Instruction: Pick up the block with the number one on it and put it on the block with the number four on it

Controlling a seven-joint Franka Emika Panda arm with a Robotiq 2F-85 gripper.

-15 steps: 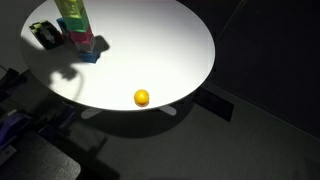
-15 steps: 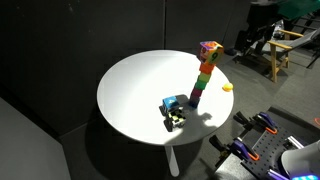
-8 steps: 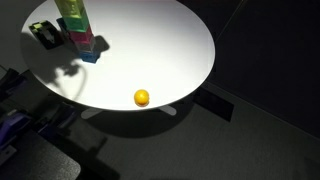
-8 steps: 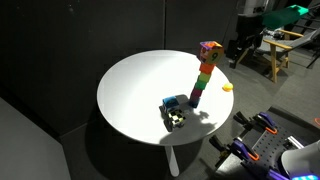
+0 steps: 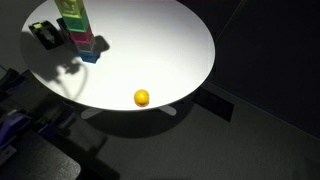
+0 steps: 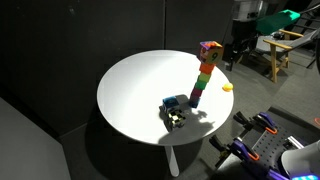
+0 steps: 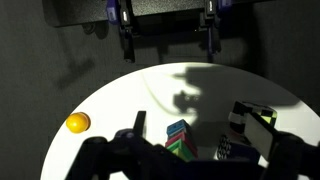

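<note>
While the jaws hang spread, a 9 on the block tower (image 6: 204,75) is readable.

No number, word or label but a 9 can be read in any view. The stack of coloured blocks (image 6: 205,72) on the tabletop (image 6: 135,90) shows a 9 on its top block, and any other digits are too small and blurred to tell. The small dark object (image 6: 175,119) beside the stack shows no legible marking either.

The block tower (image 5: 77,27) runs off the top edge, its top 9 readable in the other outside view.
</note>
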